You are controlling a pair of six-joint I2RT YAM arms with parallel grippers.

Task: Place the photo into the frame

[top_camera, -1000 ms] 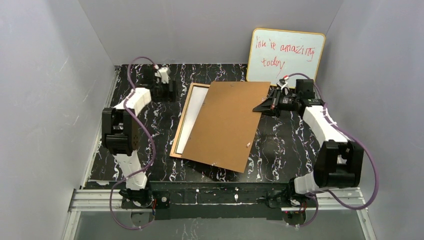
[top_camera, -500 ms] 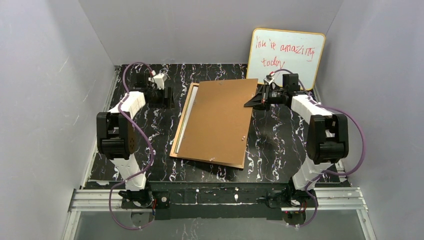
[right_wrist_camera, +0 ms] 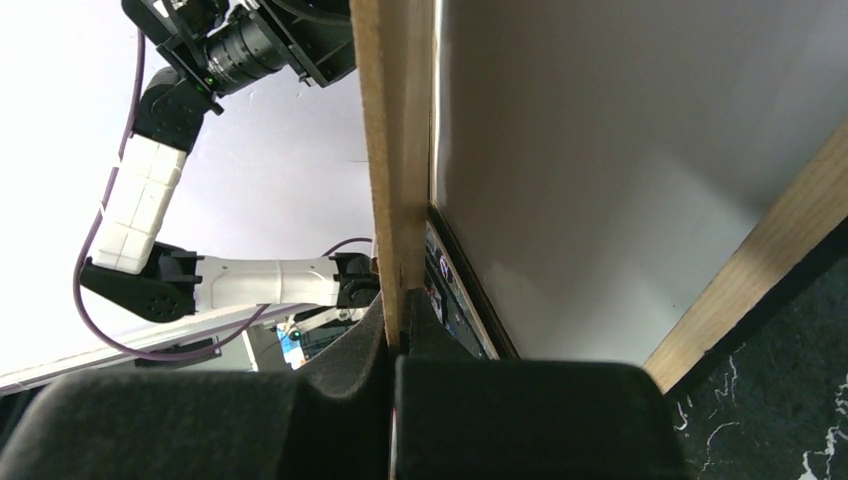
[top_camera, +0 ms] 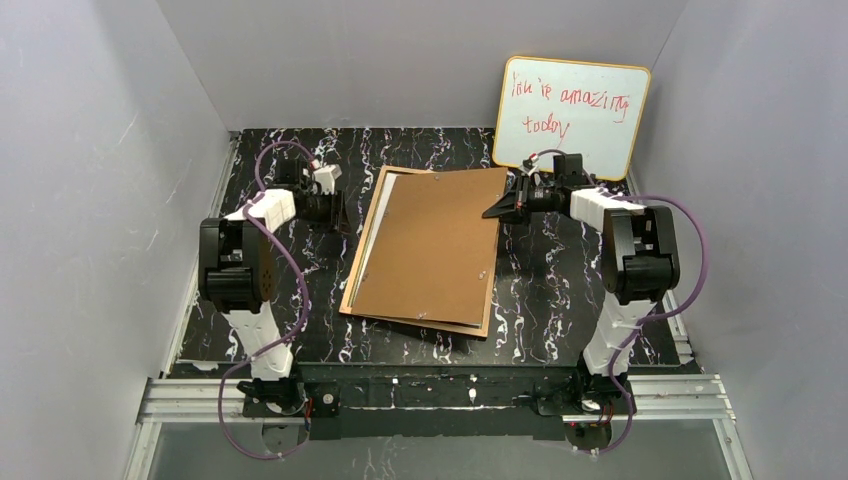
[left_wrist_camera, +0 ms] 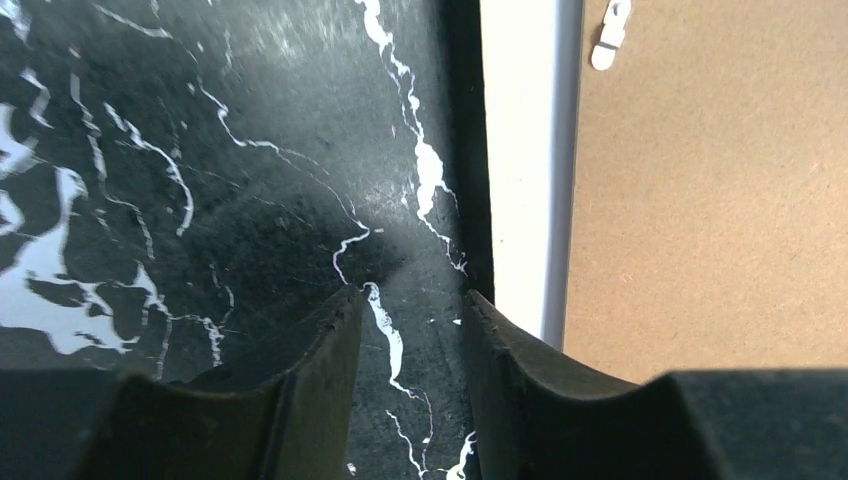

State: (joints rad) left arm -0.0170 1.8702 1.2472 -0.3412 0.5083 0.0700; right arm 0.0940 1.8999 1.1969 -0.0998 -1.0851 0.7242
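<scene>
Tabletop of black marble pattern [top_camera: 560,300] is carrying everything, and the frame [right_wrist_camera: 750,265] is lying face down near its middle, tan back showing. The brown backing panel [top_camera: 430,245] is covering most of the frame, sitting slightly askew. It is leaving a white strip bare along the frame's left rail: the photo [left_wrist_camera: 520,150], lying inside the frame with its plain back up. At the frame's far right corner the right gripper [right_wrist_camera: 400,298] is pinching the panel's edge tight between its fingers. Just off the frame's left rail the left gripper [left_wrist_camera: 410,298] is hanging low, fingers parted, only tabletop between them. The photo is likely thin, light, floppy and slick, so an exposed edge looks the safest hold, without creasing.
</scene>
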